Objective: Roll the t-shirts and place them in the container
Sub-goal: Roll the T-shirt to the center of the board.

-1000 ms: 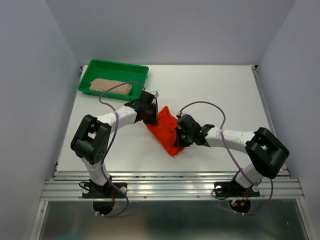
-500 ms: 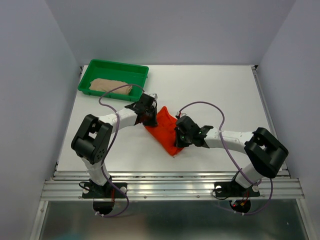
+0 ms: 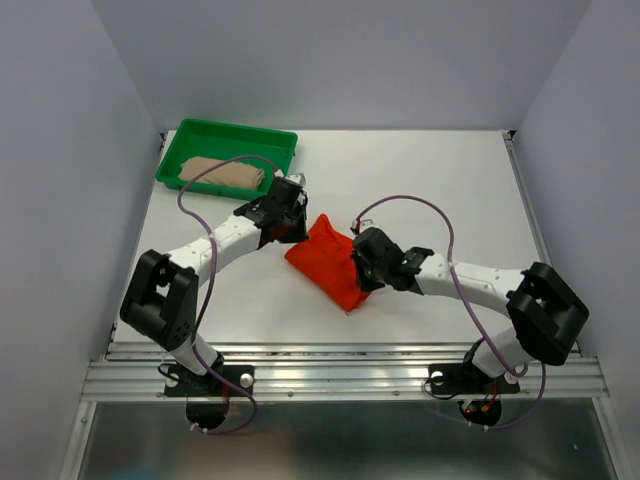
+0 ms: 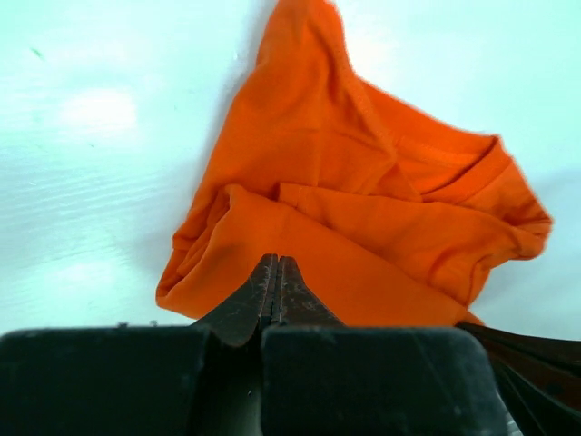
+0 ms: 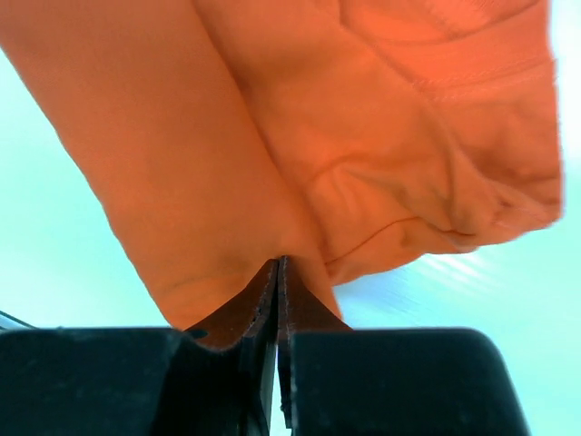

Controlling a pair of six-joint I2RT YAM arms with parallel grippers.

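Observation:
The orange-red t-shirt (image 3: 325, 262) lies bunched in a loose bundle on the white table, in the middle. It fills the left wrist view (image 4: 363, 209) and the right wrist view (image 5: 227, 136). My left gripper (image 3: 293, 225) is at the shirt's upper left edge; its jaws are pressed together with no cloth showing between the tips (image 4: 278, 259). My right gripper (image 3: 360, 268) is at the shirt's right side, shut just above the cloth, which lies smooth under its tips (image 5: 278, 262). The beige t-shirt (image 3: 222, 173) lies rolled in the tray.
The green plastic tray (image 3: 240, 131) stands at the table's back left corner. Grey walls close in the table on three sides. A metal rail runs along the near edge (image 3: 340, 372).
My left gripper has drawn back up and to the left, off the shirt. The orange-red shirt has spread into a wider bundle. My right gripper stays at its right side.

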